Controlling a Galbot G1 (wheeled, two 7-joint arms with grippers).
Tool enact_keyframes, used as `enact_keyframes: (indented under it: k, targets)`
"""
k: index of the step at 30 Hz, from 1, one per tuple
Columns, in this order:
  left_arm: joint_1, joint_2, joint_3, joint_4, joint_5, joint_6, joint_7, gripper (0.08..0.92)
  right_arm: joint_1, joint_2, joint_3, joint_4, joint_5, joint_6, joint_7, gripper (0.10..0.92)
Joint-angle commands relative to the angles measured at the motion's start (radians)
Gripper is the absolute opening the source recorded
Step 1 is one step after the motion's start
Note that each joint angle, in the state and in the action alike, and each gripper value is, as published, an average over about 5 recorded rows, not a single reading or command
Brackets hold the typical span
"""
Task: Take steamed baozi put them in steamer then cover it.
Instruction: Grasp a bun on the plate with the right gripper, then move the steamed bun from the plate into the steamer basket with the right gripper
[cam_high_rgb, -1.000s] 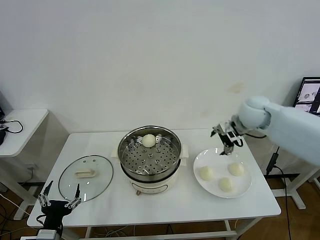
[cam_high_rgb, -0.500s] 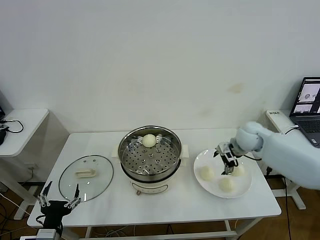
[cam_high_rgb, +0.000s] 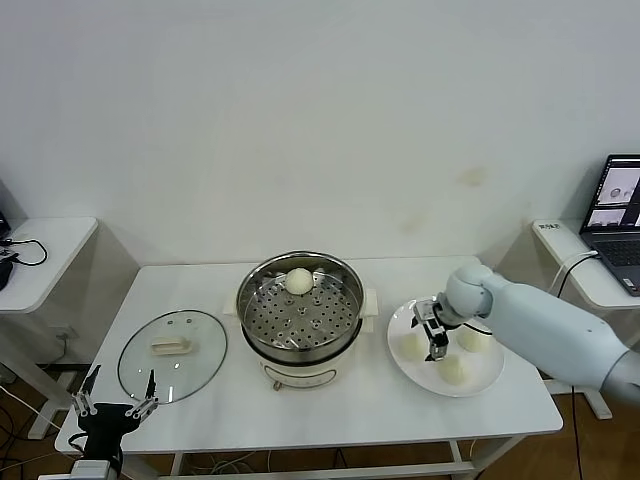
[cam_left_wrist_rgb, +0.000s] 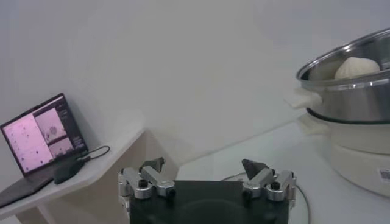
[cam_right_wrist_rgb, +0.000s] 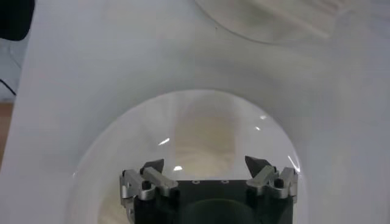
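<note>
since a second ago the right gripper (cam_high_rgb: 431, 335) has dropped from above the plate (cam_high_rgb: 485, 380) to the baozi (cam_high_rgb: 413, 345) at centre right, jaws apart, empty. one bun (cam_high_rgb: 298, 281) lies in the steamer (cam_high_rgb: 300, 305), centre. left gripper (cam_high_rgb: 117, 405), lower left, open.

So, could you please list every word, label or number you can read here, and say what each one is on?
Nothing can be read.
Laptop screen: windows with pictures, any text too small.
Second laptop in the left wrist view: screen content too blurred.
Steamer base: a small sticker, print too small.
Steamer front: a small control, no readable marking.
Lid, plate and baozi: no text.
</note>
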Motion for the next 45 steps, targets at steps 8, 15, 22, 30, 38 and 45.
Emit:
enact_keyframes:
  k: [8, 15, 22, 30, 38, 45]
  targets:
    - [-0.006, 0.0, 0.003, 0.006, 0.002, 0.0, -0.002, 0.823, -0.035, 0.07, 0.022, -0.086, -0.024, -0.006, 0.005, 0.786]
    - [-0.009, -0.002, 0.009, 0.003, 0.006, 0.0, -0.003, 0.823, -0.013, 0.056, 0.019, -0.073, -0.016, -0.009, -0.014, 0.67]
    - [-0.007, 0.005, 0.007, -0.002, 0.006, 0.0, -0.003, 0.823, 0.1, -0.026, -0.006, 0.016, 0.036, -0.024, -0.08, 0.62]
    - [-0.01, 0.011, 0.012, -0.011, 0.005, 0.0, -0.001, 0.823, 0.345, -0.171, -0.086, 0.136, 0.151, -0.055, -0.107, 0.619]
    - [-0.022, 0.02, 0.018, -0.015, 0.003, 0.002, 0.001, 0.823, 0.623, -0.124, -0.231, 0.202, 0.318, -0.107, -0.079, 0.633]
    - [-0.03, 0.027, 0.006, -0.016, -0.002, 0.003, 0.001, 0.823, 0.692, 0.061, -0.281, 0.227, 0.485, -0.215, 0.009, 0.636]
